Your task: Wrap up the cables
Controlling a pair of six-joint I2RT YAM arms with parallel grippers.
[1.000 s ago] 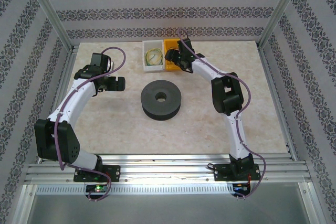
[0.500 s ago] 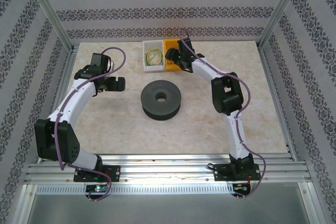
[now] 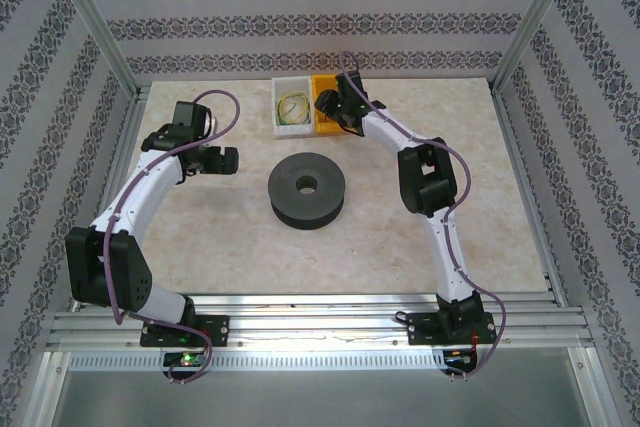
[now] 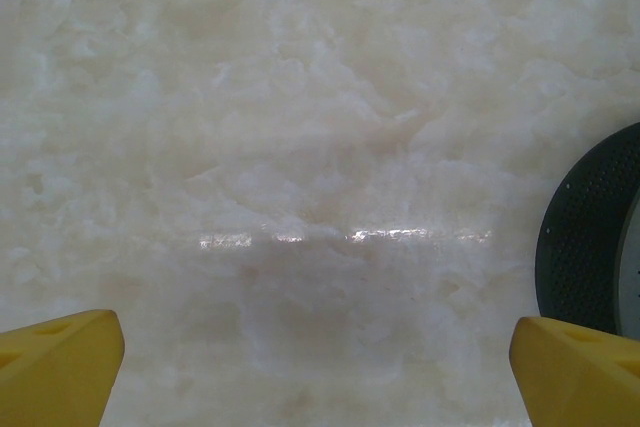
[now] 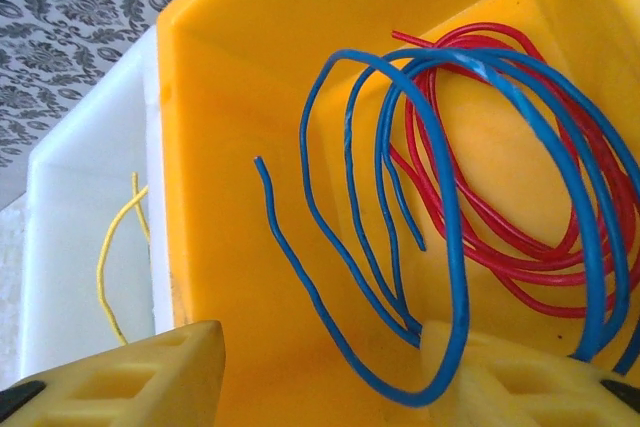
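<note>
A thin dark-blue cable (image 5: 453, 253) lies in loose loops inside the yellow bin (image 5: 240, 67), on top of a coiled red cable (image 5: 497, 265). My right gripper (image 5: 320, 387) is open low in that bin (image 3: 322, 85); several blue strands run between its fingers, and the thick loop drapes against the right finger (image 5: 520, 382). In the top view the right gripper (image 3: 334, 112) hangs over the yellow bin. My left gripper (image 3: 215, 159) is open over bare tabletop (image 4: 320, 197), left of the black spool (image 3: 306, 190).
A white bin (image 3: 291, 125) beside the yellow one holds thin yellow and green cables (image 3: 292, 106); a yellow strand (image 5: 103, 277) shows there. The spool's rim (image 4: 590, 237) is at the right of the left wrist view. Patterned walls and metal posts enclose the table.
The right arm has shifted slightly left and forward, bringing its gripper a little deeper over the yellow bin. The left arm and spool have not moved.
</note>
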